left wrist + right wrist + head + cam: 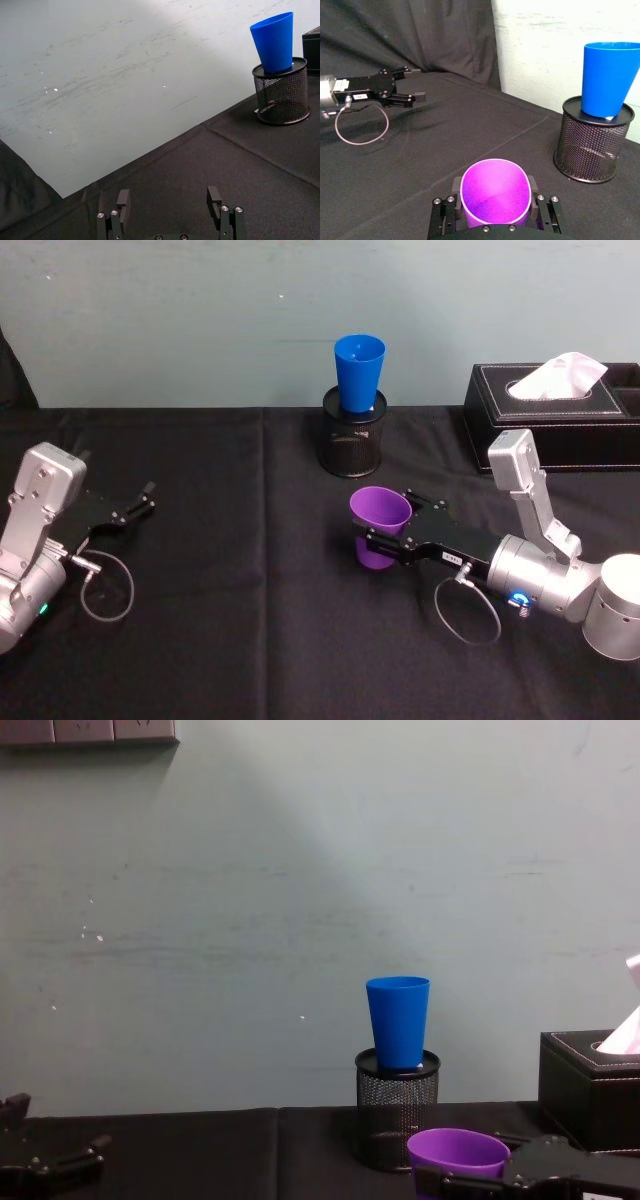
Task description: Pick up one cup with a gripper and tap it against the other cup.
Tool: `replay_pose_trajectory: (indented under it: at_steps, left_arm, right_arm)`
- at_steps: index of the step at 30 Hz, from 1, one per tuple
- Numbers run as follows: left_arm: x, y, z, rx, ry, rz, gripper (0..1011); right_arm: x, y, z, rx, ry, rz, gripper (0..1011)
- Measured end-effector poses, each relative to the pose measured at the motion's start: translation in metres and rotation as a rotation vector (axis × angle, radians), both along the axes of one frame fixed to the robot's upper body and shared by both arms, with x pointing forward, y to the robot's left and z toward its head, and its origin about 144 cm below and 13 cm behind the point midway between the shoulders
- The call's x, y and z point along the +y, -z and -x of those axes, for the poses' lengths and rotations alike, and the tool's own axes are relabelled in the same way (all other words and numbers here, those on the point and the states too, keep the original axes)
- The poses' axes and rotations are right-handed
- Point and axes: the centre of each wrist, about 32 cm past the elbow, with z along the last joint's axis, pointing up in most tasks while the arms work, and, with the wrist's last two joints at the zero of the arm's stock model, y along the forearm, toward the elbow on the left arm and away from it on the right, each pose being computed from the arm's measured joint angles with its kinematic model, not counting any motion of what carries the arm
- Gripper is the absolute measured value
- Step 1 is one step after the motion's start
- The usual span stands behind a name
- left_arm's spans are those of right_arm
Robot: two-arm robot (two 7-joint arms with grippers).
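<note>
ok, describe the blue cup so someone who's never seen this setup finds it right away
Start at the black-draped table and go to its far edge by the pale wall. A black mesh pen holder stands there, left of the black tissue box. The blue cup sits upright on its top, the only blue thing; the purple cup is nearer, in the right tool.

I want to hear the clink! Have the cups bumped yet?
Most likely, yes. Done: the right pincer has closed on the purple cup. In hand: that cup sits low, near the black cloth. Left: set it down on the table and let go. The left pincer waits open.
</note>
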Motion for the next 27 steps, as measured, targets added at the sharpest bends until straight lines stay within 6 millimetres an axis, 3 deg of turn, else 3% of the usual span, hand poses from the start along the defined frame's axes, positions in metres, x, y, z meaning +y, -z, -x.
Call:
replay_pose_trajectory:
  at_steps: [27]
  left_arm:
    - [0.0000, 0.0000, 0.0000, 0.000, 0.000, 0.000, 1000]
  right_arm:
    - [0.0010, 0.0019, -0.0011, -0.003, 0.007, 0.029, 731]
